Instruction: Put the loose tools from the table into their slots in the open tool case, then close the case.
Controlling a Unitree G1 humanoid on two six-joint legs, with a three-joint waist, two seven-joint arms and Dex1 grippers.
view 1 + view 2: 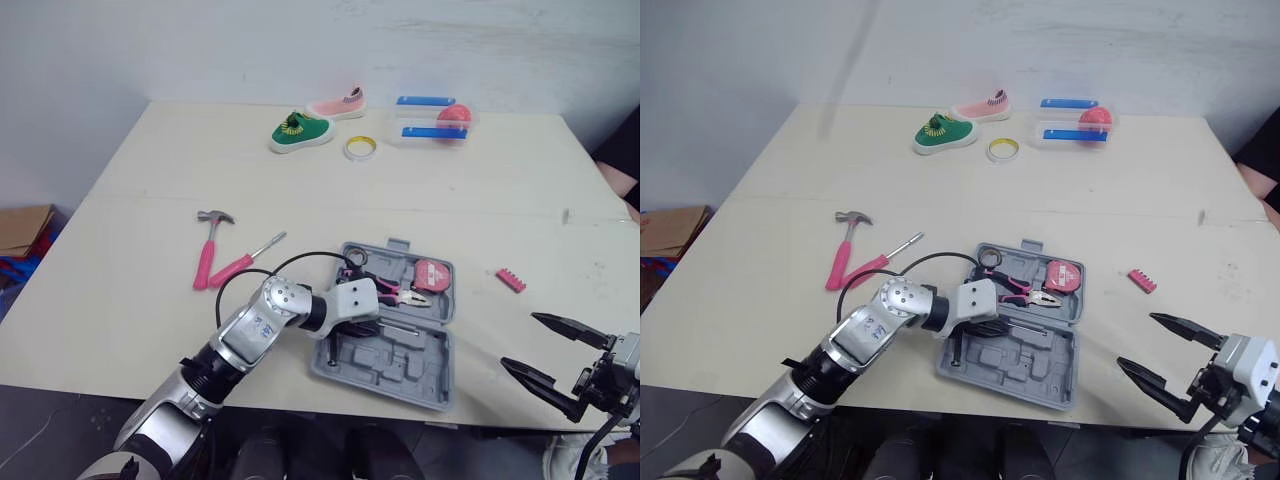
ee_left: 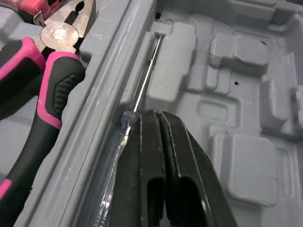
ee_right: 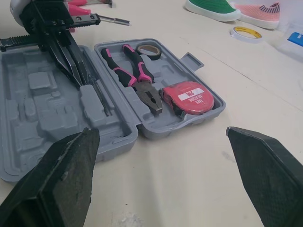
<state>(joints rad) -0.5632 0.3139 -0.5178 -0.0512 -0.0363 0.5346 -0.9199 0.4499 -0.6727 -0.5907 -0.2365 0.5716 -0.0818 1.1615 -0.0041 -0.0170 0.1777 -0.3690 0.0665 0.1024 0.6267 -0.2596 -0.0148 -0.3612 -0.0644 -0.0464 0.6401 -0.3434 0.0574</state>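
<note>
On the red tape measure (image 1: 432, 274) sits a white label, but its print is too small to read surely; no other writing can be made out.

The left hand (image 2: 156, 118) is down inside the open tool case (image 1: 420, 370), in the moulded half just by the hinge ridge. Its two fingers are pressed together with no gap. Their tips rest against the clear handle of a thin screwdriver (image 2: 144, 78), which lies along the slot beside them. Nothing sits between the fingers. Just across the ridge from this hand lie one pair of pliers (image 3: 135, 78) with pink and black grips and one roll of black tape (image 3: 148, 49). The tape measure lies past the pliers' nose.

The right hand (image 1: 520, 340) hangs spread wide and holds nothing. It is over the right side of the surface (image 1: 150, 200), well apart from the case.

Three tools lie loose. One hammer (image 1: 210, 250) and one pink-handled screwdriver (image 1: 240, 265) lie close together, out past the left hand's wrist side. One small pink bit strip (image 1: 510, 280) lies ahead of the right hand.

Far beyond both hands are two shoes, one green (image 1: 300, 131) and one pink (image 1: 338, 105). One yellow tape roll (image 1: 360, 148) and one clear box (image 1: 430, 125) are there too.
</note>
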